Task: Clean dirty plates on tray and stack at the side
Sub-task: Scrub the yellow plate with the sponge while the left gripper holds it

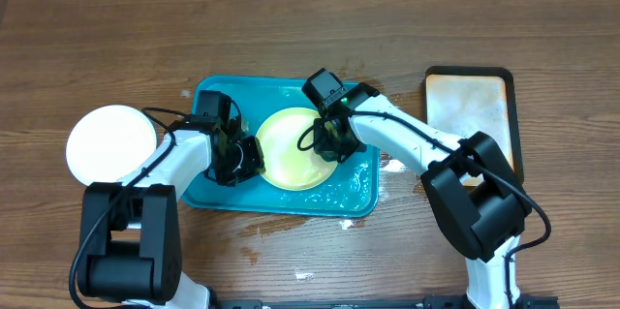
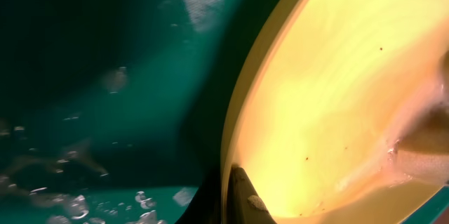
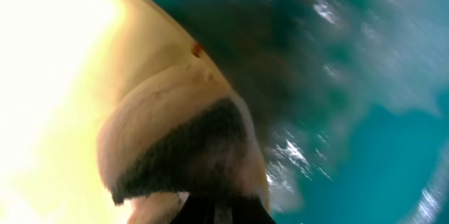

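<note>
**A:** Where is everything?

**B:** The teal tray [image 1: 271, 96] lies mid-way along the wooden table [image 1: 291, 38]. It is a rounded rectangle of smooth plastic with a raised rim. Its floor is wet and streaked with pale froth. The pale yellow plate [image 1: 286, 149] lies inside it, round, shallow and glossy. A white plate [image 1: 111, 141] sits on the bare wood, just to the left of the tray. To the right of the teal tray is a black-rimmed tray [image 1: 470, 106] with a stained beige floor.

**A:** And the arms?

**B:** Both reach into the teal tray. The left gripper [image 1: 244, 159] is clenched on the yellow plate's left rim. In the left wrist view the rim runs down between its dark fingers [image 2: 247, 197]. The right gripper [image 1: 331, 144] is clamped on a sponge [image 3: 175, 154], which presses on the plate's right side.

**A:** What's hard to read?

**B:** I cannot tell whether the white disc is one plate or a stack. Both wrist views are blurred and very close. The right fingers show only as a dark wedge at the bottom edge of their view. Arms cover parts of the yellow plate from above.

**A:** Any textures?

**B:** The sponge is soft and rounded, pale with a dark fuzzy band. A reddish speck [image 3: 197, 49] sits on the plate's rim.
</note>
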Motion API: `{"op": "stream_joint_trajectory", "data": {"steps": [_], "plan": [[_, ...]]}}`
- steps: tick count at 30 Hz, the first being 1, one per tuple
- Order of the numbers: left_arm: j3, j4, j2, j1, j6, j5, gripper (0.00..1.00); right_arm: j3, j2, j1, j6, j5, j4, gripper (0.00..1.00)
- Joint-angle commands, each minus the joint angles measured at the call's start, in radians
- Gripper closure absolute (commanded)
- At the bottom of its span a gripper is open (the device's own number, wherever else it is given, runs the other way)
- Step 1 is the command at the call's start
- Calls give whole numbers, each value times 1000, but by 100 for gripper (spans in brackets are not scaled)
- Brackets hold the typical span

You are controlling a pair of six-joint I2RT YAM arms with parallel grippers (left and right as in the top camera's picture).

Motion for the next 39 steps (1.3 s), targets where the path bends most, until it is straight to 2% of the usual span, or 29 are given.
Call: {"op": "stream_joint_trajectory", "data": {"steps": [1, 8, 13, 19, 25, 31, 33, 36, 39], "plan": [[-28, -18, 42, 4, 35, -100, 96, 49, 48, -2, -126, -211, 57, 96], [-28, -41, 42, 4, 58, -100, 96, 97, 48, 16, 58, -287, 178, 96], [-28, -55, 42, 4, 61, -100, 96, 96, 48, 16, 68, -269, 167, 96], [-28, -61, 42, 4, 66, -89, 96, 94, 54, 12, 68, 24, -35, 96], [-28, -82, 42, 4, 79, -90, 96, 90, 86, -16, 18, 175, -155, 96], [-28, -85, 42, 4, 80, -99, 96, 89, 86, -50, 128, 340, -245, 96], [-28, -89, 42, 4, 81, -101, 96, 89, 86, -51, 100, 293, -220, 96], [-28, -95, 42, 4, 92, -105, 96, 89, 86, -49, -104, -14, -87, 96], [-28, -105, 42, 4, 103, -108, 96, 89, 86, -40, -87, -272, 58, 96]]}}
